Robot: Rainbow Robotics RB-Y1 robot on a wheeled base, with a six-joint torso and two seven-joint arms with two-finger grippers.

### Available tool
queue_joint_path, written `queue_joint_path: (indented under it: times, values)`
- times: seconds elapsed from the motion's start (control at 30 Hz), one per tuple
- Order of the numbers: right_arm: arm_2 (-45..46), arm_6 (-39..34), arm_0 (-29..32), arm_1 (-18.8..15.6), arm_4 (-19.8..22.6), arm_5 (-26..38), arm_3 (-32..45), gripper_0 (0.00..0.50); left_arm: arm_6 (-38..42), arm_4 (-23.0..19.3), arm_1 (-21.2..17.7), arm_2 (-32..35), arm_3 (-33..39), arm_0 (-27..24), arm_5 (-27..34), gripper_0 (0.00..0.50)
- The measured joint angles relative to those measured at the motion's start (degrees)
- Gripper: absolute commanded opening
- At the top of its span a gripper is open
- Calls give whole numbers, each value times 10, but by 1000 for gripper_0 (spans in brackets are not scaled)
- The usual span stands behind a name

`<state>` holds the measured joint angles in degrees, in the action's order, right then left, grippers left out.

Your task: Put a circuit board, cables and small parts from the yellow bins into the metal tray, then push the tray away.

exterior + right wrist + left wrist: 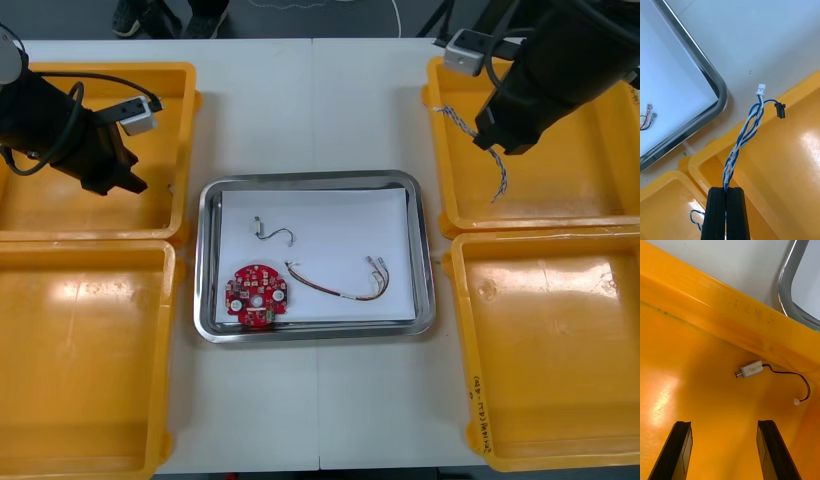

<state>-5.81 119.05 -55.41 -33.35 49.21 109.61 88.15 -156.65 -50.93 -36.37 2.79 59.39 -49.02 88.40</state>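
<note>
My right gripper [493, 144] hangs over the far right yellow bin [560, 215], shut on a twisted blue and white cable [497, 178] that dangles from it. In the right wrist view the cable [747, 135] rises from between the closed fingers [717, 213] toward the tray's corner [720, 98]. My left gripper [133, 184] is low inside the far left yellow bin [100, 72], open. Just beyond its fingers [771, 450] a small metal part [751, 368] with a thin black lead lies on the bin floor. The metal tray [315, 181], white inside, holds a red circuit board [256, 295], a black cable [273, 233] and a red and yellow cable [340, 285].
Two more yellow bins sit at the near left [80, 400] and near right [550, 400]. Bare table lies beyond and in front of the tray. The left bin's wall [733, 311] stands between the small metal part and the tray's rim [787, 285].
</note>
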Motion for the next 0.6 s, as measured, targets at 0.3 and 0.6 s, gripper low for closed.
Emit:
queue_joint_path:
  times: [0.3, 0.6]
  values:
    - [-81, 42, 0, 22, 4, -32, 33, 0, 0, 0, 11, 0, -9, 0, -1, 500]
    - [-133, 105, 0, 59, -15, -91, 33, 0, 0, 0, 24, 0, -9, 0, -21, 500]
